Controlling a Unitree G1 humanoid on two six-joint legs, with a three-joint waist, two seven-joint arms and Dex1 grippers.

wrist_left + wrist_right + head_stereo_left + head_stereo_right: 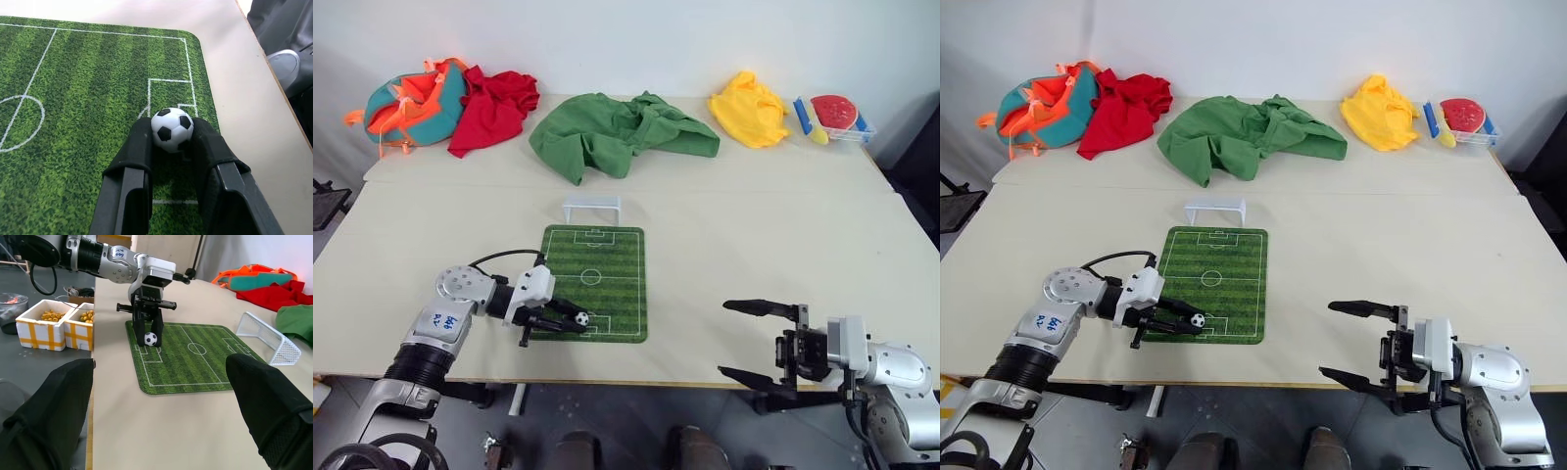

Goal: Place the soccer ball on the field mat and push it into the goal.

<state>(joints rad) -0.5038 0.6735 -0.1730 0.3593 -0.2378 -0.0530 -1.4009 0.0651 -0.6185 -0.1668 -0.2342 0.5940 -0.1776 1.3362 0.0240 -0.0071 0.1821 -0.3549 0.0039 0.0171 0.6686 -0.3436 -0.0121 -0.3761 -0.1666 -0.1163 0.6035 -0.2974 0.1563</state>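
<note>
Soccer ball (171, 129) sits pinched between the left gripper (570, 319) fingers, narrow gap, pads on both sides of it, right at the fingertips. It hangs over, maybe just touching, the field mat (597, 264) at the mat's near end by the printed goal box, close to the middle of that end; can't tell if it rests on the surface yet.

Key relation: the goal (591, 208) stands just off the mat's far short edge, mouth facing down the pitch. So from the ball, the goal lies straight along the mat's long axis, away from the robot. Left arm is on the ball; the right gripper (756, 340) hangs at the counter's near edge well to the right, fingers spread wide, holding nothing.

Materials: ball is hard, glossy, round, w/ black patches, so prob. rolls freely once let go. Mat is flat, thin, grass-print w/ rounded corners, looks grippy. Goal is a light white frame w/ net, likely easy to knock. Counter is smooth beige.
</note>
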